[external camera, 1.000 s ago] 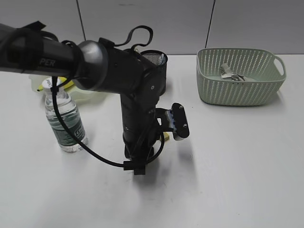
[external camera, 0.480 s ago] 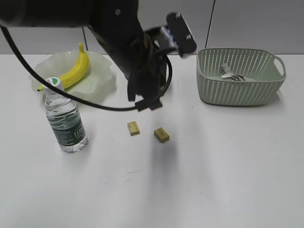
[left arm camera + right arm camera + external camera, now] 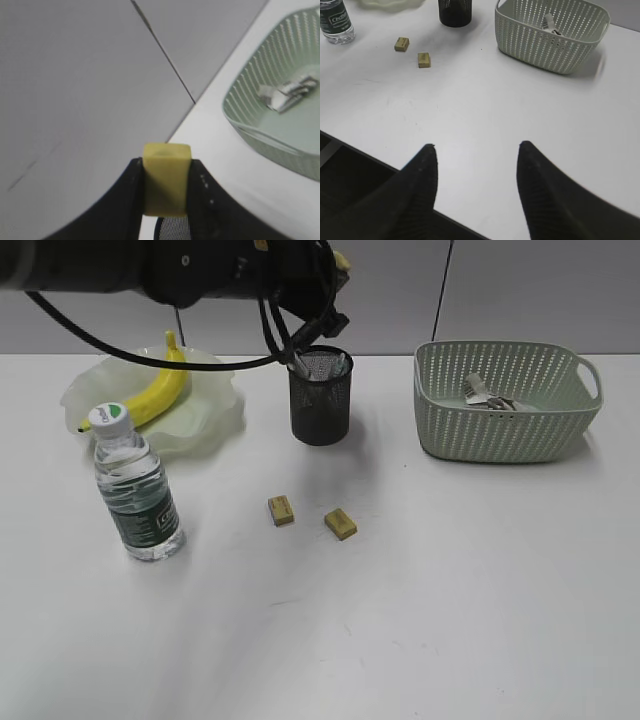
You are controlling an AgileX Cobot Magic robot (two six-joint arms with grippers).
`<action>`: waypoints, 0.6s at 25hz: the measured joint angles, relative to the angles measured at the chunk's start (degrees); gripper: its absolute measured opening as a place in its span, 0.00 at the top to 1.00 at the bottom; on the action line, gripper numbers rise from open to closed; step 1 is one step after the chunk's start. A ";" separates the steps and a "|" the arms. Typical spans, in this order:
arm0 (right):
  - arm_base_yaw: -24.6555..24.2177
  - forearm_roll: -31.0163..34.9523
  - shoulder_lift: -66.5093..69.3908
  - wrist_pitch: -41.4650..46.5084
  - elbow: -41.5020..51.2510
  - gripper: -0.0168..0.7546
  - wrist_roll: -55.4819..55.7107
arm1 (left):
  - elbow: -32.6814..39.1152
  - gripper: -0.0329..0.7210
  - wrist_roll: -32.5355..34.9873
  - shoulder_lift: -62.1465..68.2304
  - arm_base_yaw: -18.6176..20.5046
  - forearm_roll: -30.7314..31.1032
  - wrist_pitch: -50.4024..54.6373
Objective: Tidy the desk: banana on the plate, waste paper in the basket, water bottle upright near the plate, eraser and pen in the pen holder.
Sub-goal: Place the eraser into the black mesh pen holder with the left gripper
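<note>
My left gripper (image 3: 166, 162) is shut on a yellow eraser (image 3: 167, 180), high above the black mesh pen holder (image 3: 320, 398), whose rim shows just beneath the jaws (image 3: 172, 231). In the exterior view the held eraser (image 3: 342, 260) peeks out at the top edge. Two more erasers (image 3: 281, 510) (image 3: 340, 524) lie on the desk. The banana (image 3: 155, 392) rests on the green plate (image 3: 215, 425). Beside the plate the water bottle (image 3: 135, 495) stands upright. The waste paper (image 3: 485, 392) lies in the basket (image 3: 505, 430). A slim pale tip (image 3: 343, 364) shows in the holder; the pen is not clear. My right gripper (image 3: 476, 148) is open and empty.
The right gripper hovers high over the desk's near edge (image 3: 380, 165), far from the erasers (image 3: 401, 43) (image 3: 424, 59) and the basket (image 3: 550, 35). The left arm (image 3: 150, 265) spans the top left of the exterior view, over the plate.
The left arm has risen from the desk with an eraser and swung back to above the pen holder, uncovering the other two erasers. The right gripper is unchanged.
</note>
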 joint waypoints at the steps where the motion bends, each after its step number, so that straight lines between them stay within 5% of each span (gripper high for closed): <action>1: 0.00 0.00 0.00 0.00 0.00 0.44 0.00 | 0.00 0.70 0.00 0.92 0.57 -1.44 -3.06; 9: 0.00 0.00 0.00 0.00 0.00 0.44 0.00 | 0.06 0.70 -0.16 8.63 1.41 -12.49 -10.64; 15: 0.00 0.00 0.00 -0.05 0.00 0.44 0.00 | 0.09 0.70 -0.23 10.95 1.41 -14.25 -10.81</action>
